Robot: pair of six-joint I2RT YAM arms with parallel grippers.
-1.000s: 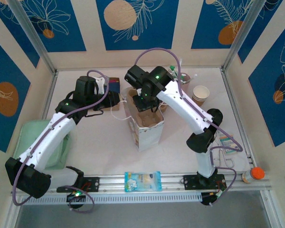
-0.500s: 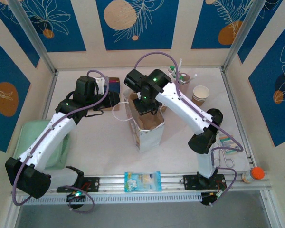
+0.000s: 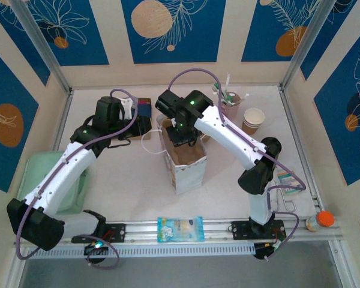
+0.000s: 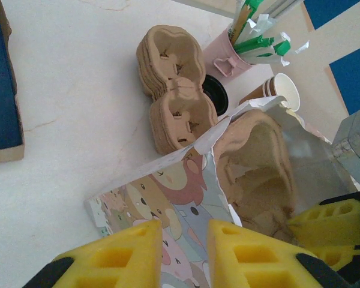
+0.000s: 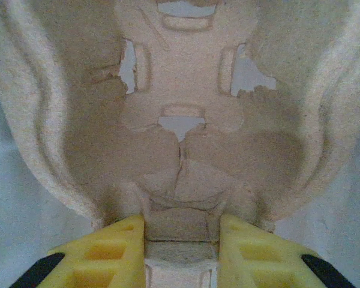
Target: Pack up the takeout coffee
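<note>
- Your left gripper [image 4: 185,233] has its yellow fingers [image 4: 117,255] part open, with nothing between them and the bear-printed paper bag beyond them.
- Your right gripper [image 5: 181,227] grasps the pulp carrier [image 5: 180,120] by the tab at its near edge. Its fingers [image 5: 105,252] press on either side of that tab.
- The pulp carrier sits down inside the open paper bag, tilted against the bag's silvery inner wall. In the left wrist view your right gripper's fingers show at the bag's far side.
- The paper bag stands upright on the table [image 4: 78,60], between your two arms.
- Just beyond the bag lies a stack of carriers [image 4: 174,84], flat on the table.
- Beside that stack stands a pink cup [image 4: 225,57] full of stirrers [image 4: 255,36], and past it a nested stack of cups [image 4: 286,90].
- A dark round thing [image 4: 215,93] sits between the stack of carriers and the pink cup. You cannot tell from here whether it is the takeout coffee, and so where the takeout coffee stands cannot be told either.
- A blue box [image 4: 0,90] lies on the table off to the side of your left gripper.
</note>
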